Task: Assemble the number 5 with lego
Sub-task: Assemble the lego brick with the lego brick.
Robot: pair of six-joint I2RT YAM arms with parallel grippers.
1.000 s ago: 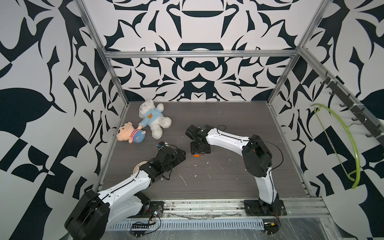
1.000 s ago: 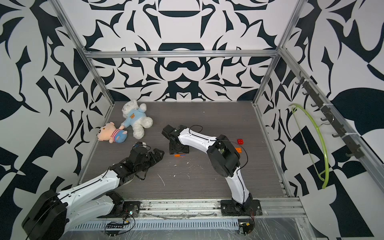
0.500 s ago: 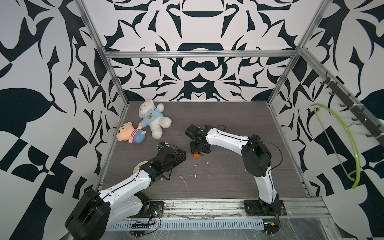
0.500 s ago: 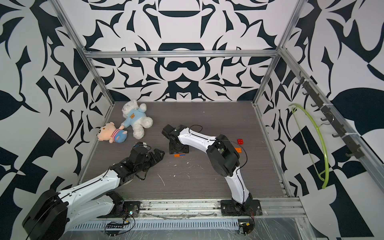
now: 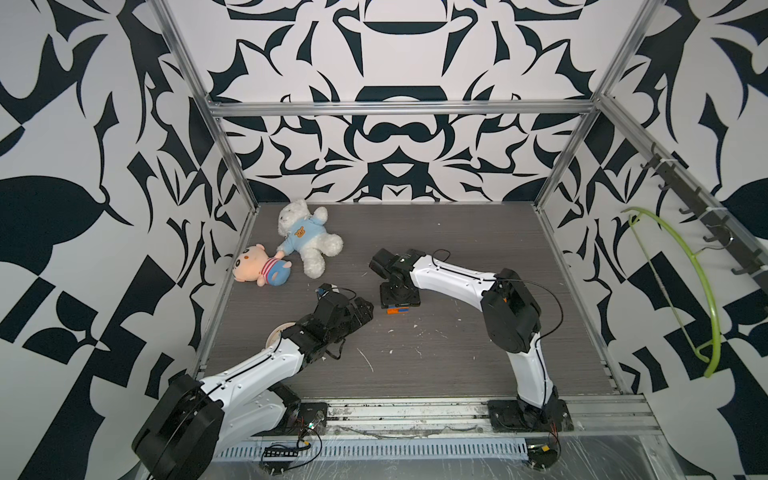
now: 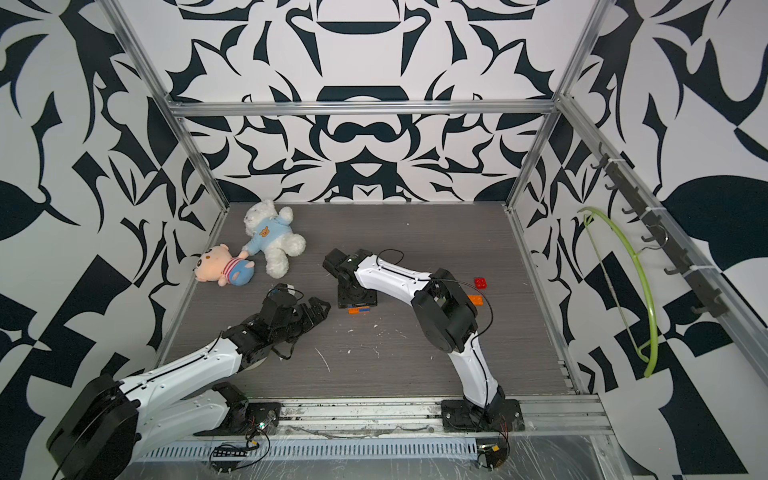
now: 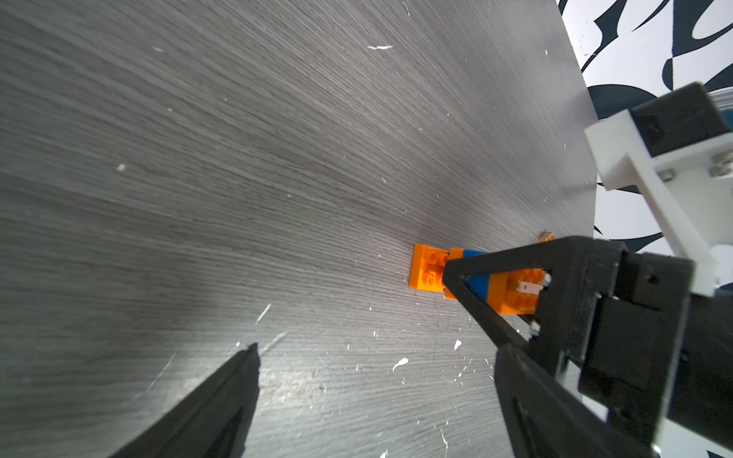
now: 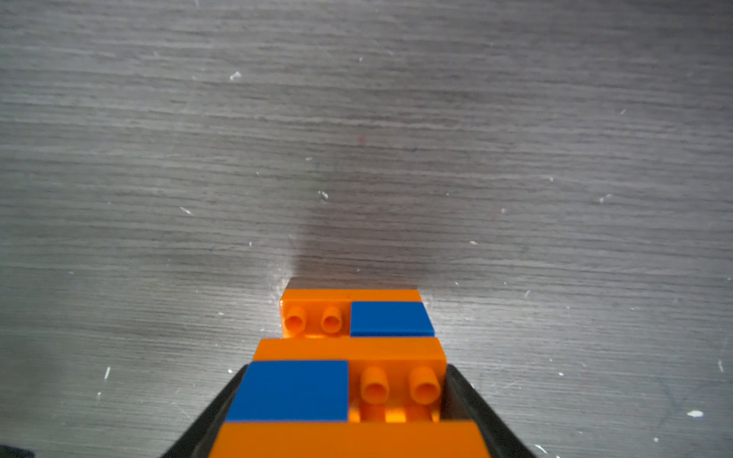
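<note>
The lego assembly (image 5: 397, 310) (image 6: 359, 309) is a small stack of orange bricks and blue squares at the middle of the table. My right gripper (image 5: 398, 305) points straight down onto it. In the right wrist view its black fingers (image 8: 472, 404) press both sides of the assembly (image 8: 349, 353), so it is shut on it. My left gripper (image 5: 365, 309) (image 7: 377, 357) stands open and empty, low over the table just left of the assembly (image 7: 430, 273). A loose red brick (image 6: 481, 283) and a loose orange brick (image 6: 475, 300) lie to the right, behind the right arm.
A white plush bear (image 5: 307, 237) and a pink-faced doll (image 5: 259, 270) lie at the back left. A round cream clock (image 5: 279, 330) peeks out beneath the left arm. A green hanger (image 5: 702, 291) hangs on the right wall. White scraps dot the table's front.
</note>
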